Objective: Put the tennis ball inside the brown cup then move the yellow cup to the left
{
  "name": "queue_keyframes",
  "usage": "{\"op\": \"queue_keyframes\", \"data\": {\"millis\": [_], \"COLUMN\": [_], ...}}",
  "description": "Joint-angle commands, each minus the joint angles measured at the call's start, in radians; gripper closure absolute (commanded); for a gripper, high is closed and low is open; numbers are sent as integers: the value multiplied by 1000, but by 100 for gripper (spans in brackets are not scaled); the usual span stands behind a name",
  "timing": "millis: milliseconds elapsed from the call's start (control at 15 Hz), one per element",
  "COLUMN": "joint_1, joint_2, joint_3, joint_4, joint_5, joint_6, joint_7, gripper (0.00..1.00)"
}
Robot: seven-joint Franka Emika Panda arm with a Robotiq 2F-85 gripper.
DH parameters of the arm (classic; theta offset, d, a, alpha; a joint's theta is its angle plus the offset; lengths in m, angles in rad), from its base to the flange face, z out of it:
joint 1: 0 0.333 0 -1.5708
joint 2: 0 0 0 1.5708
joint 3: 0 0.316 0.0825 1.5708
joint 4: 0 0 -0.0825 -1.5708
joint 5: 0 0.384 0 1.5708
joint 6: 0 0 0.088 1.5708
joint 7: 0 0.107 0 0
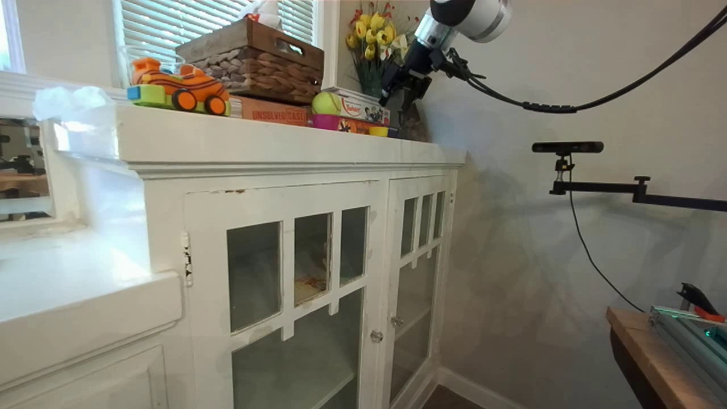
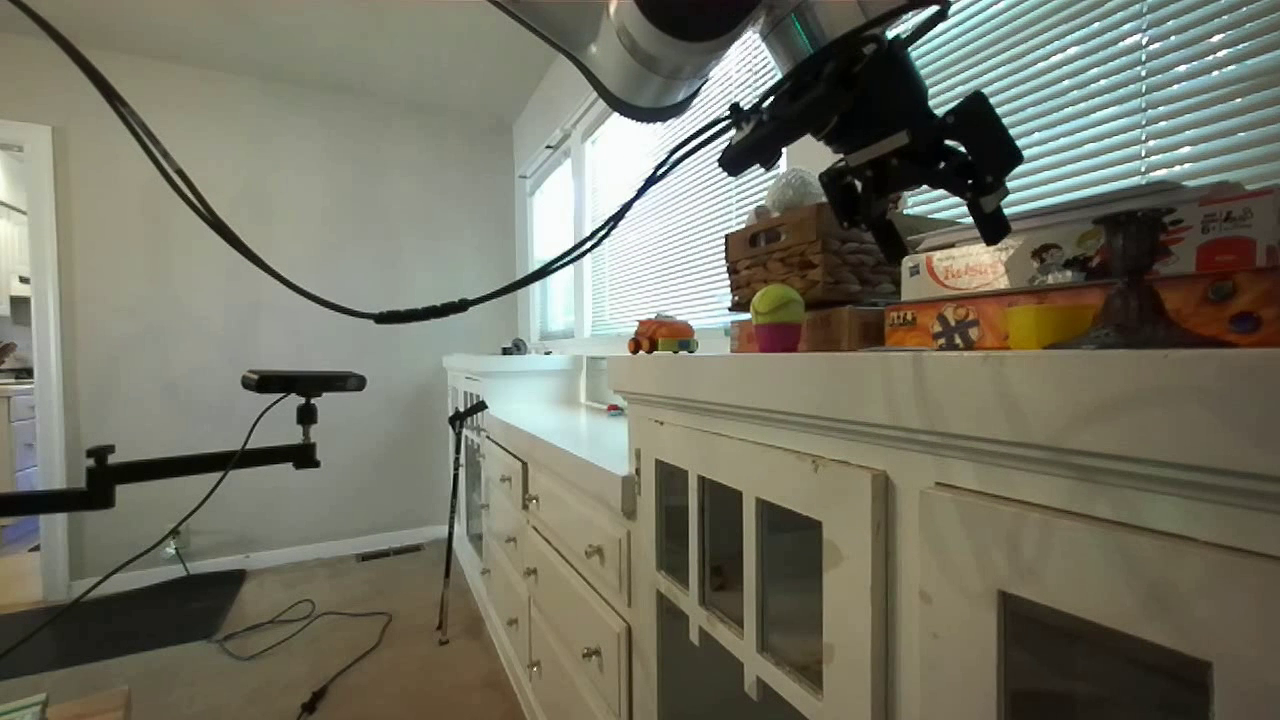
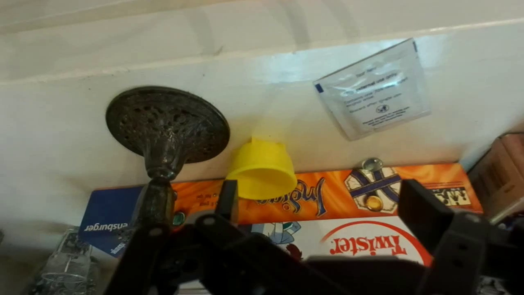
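Gripper [image 3: 319,200], jaws spread wide, holds nothing and touches nothing; it hangs higher than the top of the orange box [image 3: 329,189], the gap between its fingers broader than the cup it has to lift.

That is the yellow cup [image 3: 262,164], upright and mouth up, in front of the orange box's printed face. I judge it to be thin moulded plastic: very light, with a little give in the wall, smooth enough to slide if pinched off-centre, unlikely to break but easy to tip. The best hold looks to be across the body just under the rim, one pad on either side along the orange box's length. A gentle squeeze should do; a hard one may bow the wall. Whether the cup's back touches the orange box is hard to judge from this angle.

Also in front of the orange box, nearer one end, stands a dark candlestick [image 3: 168,127], close enough to the cup to crowd a finger coming down on that side. The Twister box [image 3: 327,229] lies on top of the orange box and should not hinder a side pinch.

Past the orange box's opposite end, the tennis ball [image 2: 777,303] sits in a magenta cup [image 2: 777,338]. That half looks done; shifting the yellow cup appears to remain.
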Motion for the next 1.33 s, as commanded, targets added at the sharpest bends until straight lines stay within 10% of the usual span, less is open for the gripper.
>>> {"op": "queue_keyframes", "data": {"millis": [0,1267], "joint_1": [-24,-73], "joint_2": [44,197], "joint_3": [12,34], "joint_4": [34,161], "joint_5": [66,98], "joint_6": [37,84], "joint_7": [-54,-70], "gripper": [0,0]}}
